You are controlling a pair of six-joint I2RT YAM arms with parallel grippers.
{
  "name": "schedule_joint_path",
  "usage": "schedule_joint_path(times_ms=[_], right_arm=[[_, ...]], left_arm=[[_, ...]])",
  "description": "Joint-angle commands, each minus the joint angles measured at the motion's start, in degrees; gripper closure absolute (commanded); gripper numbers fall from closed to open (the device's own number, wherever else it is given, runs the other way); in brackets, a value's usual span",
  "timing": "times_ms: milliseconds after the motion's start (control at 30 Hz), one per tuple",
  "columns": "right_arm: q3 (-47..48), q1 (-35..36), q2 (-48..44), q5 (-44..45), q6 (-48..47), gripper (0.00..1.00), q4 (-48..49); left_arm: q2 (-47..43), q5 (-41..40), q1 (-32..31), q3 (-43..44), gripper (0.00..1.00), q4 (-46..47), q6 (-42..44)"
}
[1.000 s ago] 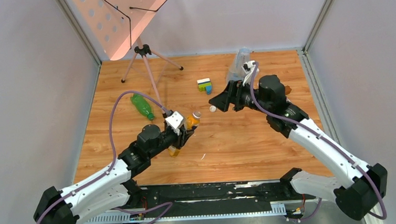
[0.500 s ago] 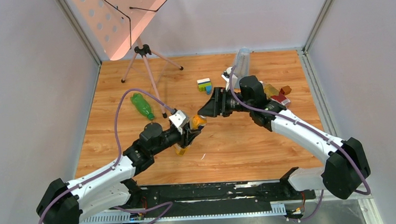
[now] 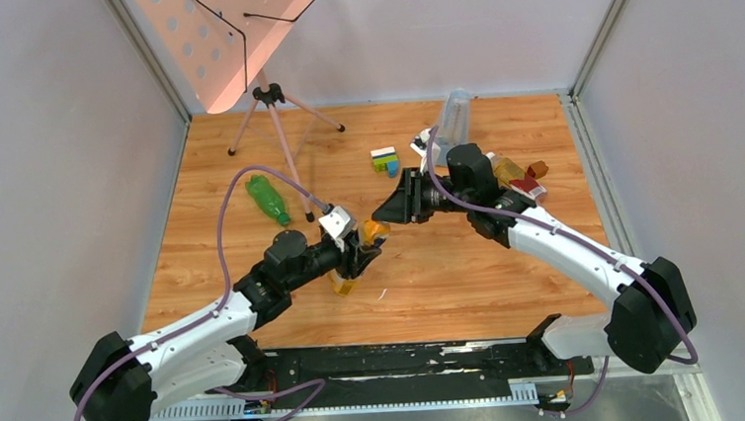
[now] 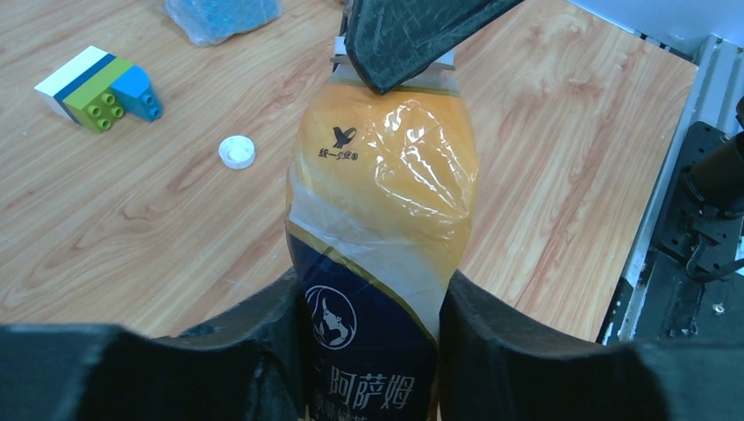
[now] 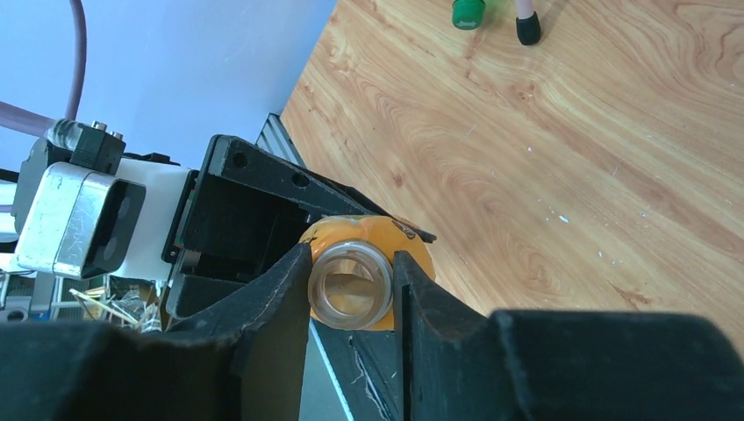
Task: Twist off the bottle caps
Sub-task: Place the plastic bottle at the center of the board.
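Amber bottle (image 4: 382,175), yellow label: lifted off the table (image 3: 452,274) and tilted, body pinched between the fingers of the left hand (image 4: 370,294).
Right hand (image 5: 351,259): fingers pressed against either side of this bottle's round top end; cap itself not clearly made out.
White cap (image 4: 236,152): loose on the table, near the amber bottle, far side.
Bricks (image 4: 98,86): beyond the white cap.
Green bottle (image 3: 269,199): lying left of the amber bottle, well apart; green cap (image 5: 468,12) at its near end, beside a tripod (image 3: 272,108) foot.
Red-label bottle (image 3: 529,190): right of the amber bottle, partly hidden behind the right arm.
Clear container (image 3: 454,116): far right of the amber bottle.
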Motion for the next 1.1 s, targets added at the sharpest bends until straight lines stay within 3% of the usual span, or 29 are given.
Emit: schedule_joint_path(times_ms=[0,67,133,333,567,700,1067], right_arm=[[3.3,1.3,0.5,3.5,-2.5,0.96,-2.1],[3.6,1.3,0.2,5.8,-3.1,0.96,-3.2],[3.9,1.3,-0.3,9.4,-4.3,0.97,-4.8],[6.5,1.3,-2.1,27.6,-10.5,0.97,-12.1],[8.3,0.0,-1.3,52.4,-17.6,0.99,-13.1],[10.6,-3.0,2.0,54.2,-18.7,0.99,-12.6],[12.8,-4.8,10.3,54.8,-22.0,0.93,-7.7]], left_arm=[[0.1,-1.3,0.2,0.2,0.28,5.0,-0.9],[0.1,-2.0,0.2,0.1,0.05,4.9,-1.0],[0.0,-3.7,0.2,0.3,0.01,4.3,-1.4],[-3.2,-9.3,0.2,0.0,0.0,0.3,-3.0],[-7.3,-16.6,0.2,-0.7,0.0,-4.1,-3.6],[-8.4,-21.2,0.2,-0.6,0.0,-6.5,-5.5],[-9.4,-23.6,0.2,-0.3,0.0,-10.6,-7.4]])
